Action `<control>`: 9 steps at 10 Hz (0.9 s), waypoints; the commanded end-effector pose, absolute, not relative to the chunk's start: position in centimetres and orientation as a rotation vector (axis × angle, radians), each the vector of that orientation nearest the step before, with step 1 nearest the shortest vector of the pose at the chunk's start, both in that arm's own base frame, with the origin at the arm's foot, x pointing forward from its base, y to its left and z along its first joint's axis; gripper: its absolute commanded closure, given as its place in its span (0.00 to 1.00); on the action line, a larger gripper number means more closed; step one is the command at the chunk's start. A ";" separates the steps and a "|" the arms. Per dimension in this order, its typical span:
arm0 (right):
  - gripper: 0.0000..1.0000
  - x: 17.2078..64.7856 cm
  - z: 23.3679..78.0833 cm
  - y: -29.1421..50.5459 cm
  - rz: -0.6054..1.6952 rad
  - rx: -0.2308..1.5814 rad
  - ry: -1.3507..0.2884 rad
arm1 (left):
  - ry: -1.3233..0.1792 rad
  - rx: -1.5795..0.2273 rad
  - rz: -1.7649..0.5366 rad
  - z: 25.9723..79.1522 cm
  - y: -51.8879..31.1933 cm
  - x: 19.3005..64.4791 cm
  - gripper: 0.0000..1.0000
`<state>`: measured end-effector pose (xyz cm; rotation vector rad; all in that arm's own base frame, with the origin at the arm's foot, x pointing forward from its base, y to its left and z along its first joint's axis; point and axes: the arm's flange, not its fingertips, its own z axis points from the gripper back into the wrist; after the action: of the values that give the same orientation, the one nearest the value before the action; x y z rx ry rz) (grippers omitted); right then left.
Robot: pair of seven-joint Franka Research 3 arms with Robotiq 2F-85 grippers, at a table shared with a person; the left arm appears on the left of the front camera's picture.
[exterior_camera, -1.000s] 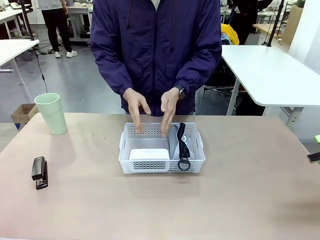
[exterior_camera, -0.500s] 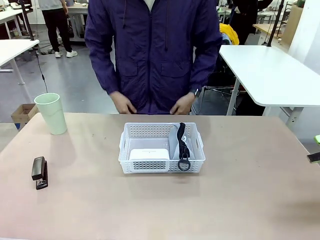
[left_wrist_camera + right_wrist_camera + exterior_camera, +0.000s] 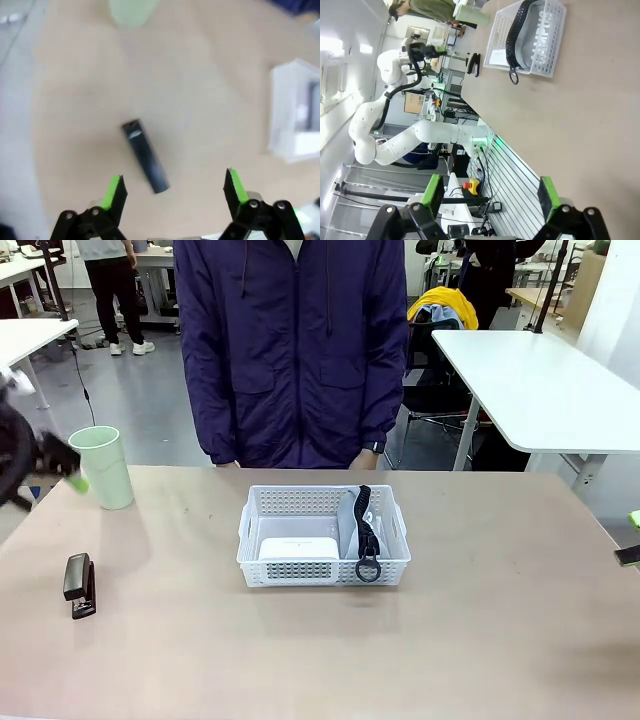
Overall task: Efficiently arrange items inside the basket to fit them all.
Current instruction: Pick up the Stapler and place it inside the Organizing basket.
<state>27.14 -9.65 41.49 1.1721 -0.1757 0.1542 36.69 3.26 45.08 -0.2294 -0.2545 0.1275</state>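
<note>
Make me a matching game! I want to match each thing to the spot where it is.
Things:
1. stapler
2. cup
3. white box
4. grey pouch

Places:
A. right part of the basket
B. standing upright, far left of the table
C. lying on the table, near left
D. left part of the basket

Pairs: 1-C, 2-B, 3-D, 4-A

The table point(image 3: 480, 640) is bare all around the stapler point(image 3: 78, 585), which is open from above. In the basket point(image 3: 246, 540), the white box point(image 3: 298, 547) and the pouch point(image 3: 349, 530) take the near left and the right side; the far left corner is free.
</note>
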 end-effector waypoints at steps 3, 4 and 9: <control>0.00 26.8 41.5 -9.9 0.170 1.168 -0.175 | -0.174 0.079 -0.221 42.0 2.3 32.8 0.00; 0.00 26.8 41.5 -9.9 0.170 1.168 -0.175 | -0.204 0.058 -0.262 41.2 1.7 32.4 0.00; 0.00 26.8 41.5 -9.9 0.170 1.168 -0.175 | -0.130 0.090 -0.210 44.2 2.0 36.4 0.00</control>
<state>27.11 -9.69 41.47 1.1724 -0.1757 0.1526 36.47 2.17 44.26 0.0737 -0.1371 -0.2280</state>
